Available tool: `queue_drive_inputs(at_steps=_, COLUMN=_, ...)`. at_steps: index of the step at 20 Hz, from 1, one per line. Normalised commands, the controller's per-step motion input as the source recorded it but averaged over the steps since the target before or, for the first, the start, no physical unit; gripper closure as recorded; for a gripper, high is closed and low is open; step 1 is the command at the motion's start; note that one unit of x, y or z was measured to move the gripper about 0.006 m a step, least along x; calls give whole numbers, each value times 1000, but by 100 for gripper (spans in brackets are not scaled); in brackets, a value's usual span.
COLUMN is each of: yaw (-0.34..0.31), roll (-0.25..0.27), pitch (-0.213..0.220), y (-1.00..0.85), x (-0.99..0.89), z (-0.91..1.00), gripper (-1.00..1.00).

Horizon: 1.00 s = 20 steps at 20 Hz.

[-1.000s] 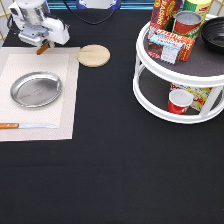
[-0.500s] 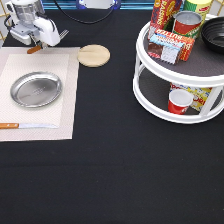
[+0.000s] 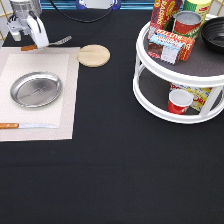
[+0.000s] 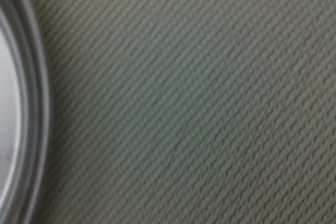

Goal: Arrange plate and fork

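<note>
The gripper (image 3: 28, 40) is hanging over the worktop's (image 3: 110, 170) corner at the exterior view's top left. Its white fingers (image 3: 41, 34) are nearly closed, with the fork pinched between them. A second ago it was already holding the fork (image 3: 47, 44) and hiding part of it. Now the fork is hanging in plain sight from the fingers. Its wooden handle is pointing toward the exterior view's left, and its prongs are reaching toward the disc (image 3: 94, 55). I am judging that the fork is still being held, above the mat's (image 3: 67, 100) edge nearest the exterior view's top.

The plate (image 3: 36, 89) is resting in the middle of the mat, well apart from the fork. A knife (image 3: 25, 125) is lying along the mat's opposite edge. The wrist view is showing only the plate's rim (image 4: 30, 100) against the mat's weave (image 4: 187, 110).

The worktop is covered in black cloth. By its edge at the exterior view's right, a white two-tier rack (image 3: 150, 75) is carrying cans, packets, a red cup (image 3: 178, 101) and a black bowl (image 3: 215, 30).
</note>
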Motion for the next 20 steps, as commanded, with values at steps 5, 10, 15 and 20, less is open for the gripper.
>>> queue_drive_inputs(at_steps=5, yaw=-300, roll=3, pitch=0, y=-39, x=119, z=-310, gripper=100)
queue_drive_inputs(at_steps=10, yaw=-175, roll=45, pitch=0, y=-320, x=121, z=-268, gripper=100)
queue_drive_inputs(at_steps=15, yaw=-84, roll=86, pitch=13, y=-561, x=23, z=-97, gripper=100)
queue_drive_inputs(at_steps=20, yaw=-119, roll=77, pitch=70, y=-507, x=1, z=-30, gripper=100)
